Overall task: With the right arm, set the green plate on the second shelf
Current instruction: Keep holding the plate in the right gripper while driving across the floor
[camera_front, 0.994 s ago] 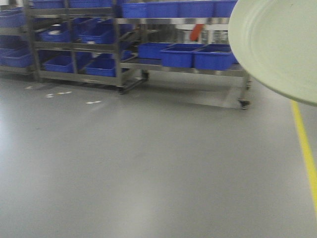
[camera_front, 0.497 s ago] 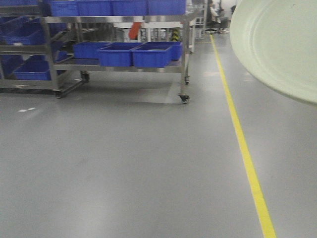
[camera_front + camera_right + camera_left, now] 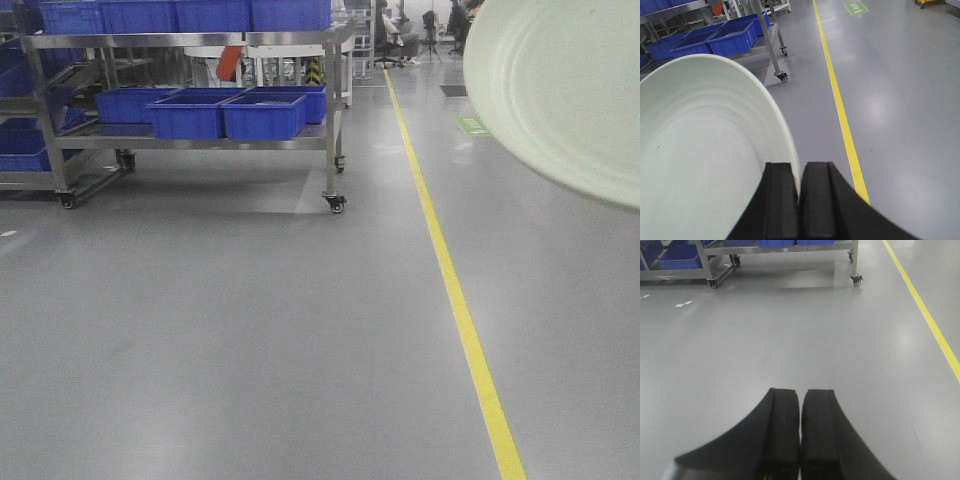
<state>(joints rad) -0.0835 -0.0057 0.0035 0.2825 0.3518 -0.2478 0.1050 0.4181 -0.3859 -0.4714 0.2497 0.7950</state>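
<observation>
The pale green plate [image 3: 565, 85] fills the upper right of the front view, held up in the air and tilted. In the right wrist view the green plate [image 3: 705, 150] covers the left half, and my right gripper [image 3: 799, 170] is shut on its rim, one black finger on each side. My left gripper [image 3: 800, 396] is shut with nothing between its fingers, hanging over bare grey floor. A steel shelf trolley [image 3: 330, 110] stands at the far left, with blue bins [image 3: 220, 112] on its lower level. Which level is the second shelf cannot be told from here.
A yellow floor line [image 3: 455, 290] runs from the near right toward the back. The trolley's caster wheel [image 3: 336, 203] sits near that line. More racks with blue bins [image 3: 25, 140] stand at the far left. People sit on chairs [image 3: 400, 35] far back.
The view has swung right: the shelf trolley slid from centre to the left and the yellow line came toward the middle. The plate stays at the same spot in the front view.
</observation>
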